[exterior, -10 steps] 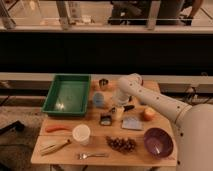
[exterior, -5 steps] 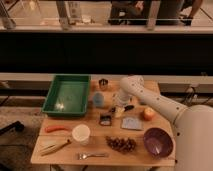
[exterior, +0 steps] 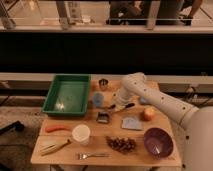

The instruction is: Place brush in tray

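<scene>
The green tray [exterior: 66,95] sits at the table's back left and holds nothing. The brush [exterior: 103,118] lies on the table right of the tray, with its dark squarish head toward the front. Its black handle [exterior: 126,107] runs up and to the right. My gripper [exterior: 114,105] hangs from the white arm [exterior: 150,97] that reaches in from the right. It is low over the middle of the brush handle, next to a blue cup [exterior: 98,100]. Its fingers are closing on the handle and grip it.
A small metal cup [exterior: 103,83] stands behind the blue cup. A peach-coloured fruit [exterior: 148,114], a grey-blue pad [exterior: 131,123], a purple bowl [exterior: 158,141], grapes [exterior: 121,144], a fork [exterior: 92,155], a white cup [exterior: 81,134], a carrot [exterior: 57,128] and a banana [exterior: 55,147] fill the front.
My gripper has hardly moved, but has closed on the brush handle. The brush has shifted a little left and back, and the other objects have not moved.
</scene>
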`<state>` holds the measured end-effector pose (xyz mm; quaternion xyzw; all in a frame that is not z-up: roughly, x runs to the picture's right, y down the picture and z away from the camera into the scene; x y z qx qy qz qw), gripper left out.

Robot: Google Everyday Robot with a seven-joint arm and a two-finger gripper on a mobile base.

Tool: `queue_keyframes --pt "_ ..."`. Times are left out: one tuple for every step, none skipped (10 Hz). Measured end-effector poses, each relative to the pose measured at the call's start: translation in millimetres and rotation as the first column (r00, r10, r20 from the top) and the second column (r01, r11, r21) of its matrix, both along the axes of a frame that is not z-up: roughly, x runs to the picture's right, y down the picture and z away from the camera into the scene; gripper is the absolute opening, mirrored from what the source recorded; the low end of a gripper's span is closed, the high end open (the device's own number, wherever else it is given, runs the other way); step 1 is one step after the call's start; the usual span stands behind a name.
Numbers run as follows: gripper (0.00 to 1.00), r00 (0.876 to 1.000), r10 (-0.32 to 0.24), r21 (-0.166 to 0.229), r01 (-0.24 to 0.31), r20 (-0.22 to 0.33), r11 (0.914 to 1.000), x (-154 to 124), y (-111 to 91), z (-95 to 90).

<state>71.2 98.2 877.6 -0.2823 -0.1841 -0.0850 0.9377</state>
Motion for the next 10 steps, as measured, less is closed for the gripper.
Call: queue_keyframes --pt "0.0 1.0 -0.004 0.012 0.004 -0.013 0.9999 0 -9 -11.9" --pt "0.0 1.0 -0.011 0.018 0.012 -0.026 0.9998 0 -17 -22.7" --pt "0.0 0.999 -0.027 0.031 0.029 -0.044 0.9991 -1 -30 -39.9" --pt "0.0 0.998 -0.043 0.047 0.046 -0.055 0.9978 -5 -44 -55.9" --pt "0.0 0.996 -0.057 0.06 0.06 -0.064 0.9963 -6 -56 -71.8" --pt "0.0 0.996 -0.065 0.073 0.07 -0.068 0.9949 -7 -66 -85.4" --pt "0.0 0.995 -0.072 0.094 0.078 -0.068 0.9925 -10 -80 -102.1" --pt "0.0 0.995 -0.087 0.119 0.093 -0.055 0.9885 -21 -94 -117.8" --pt "0.0 0.994 -0.097 0.132 0.101 -0.042 0.9861 -34 -105 -125.4" --pt "0.0 0.994 -0.109 0.141 0.112 -0.026 0.9837 -52 -114 -128.7"
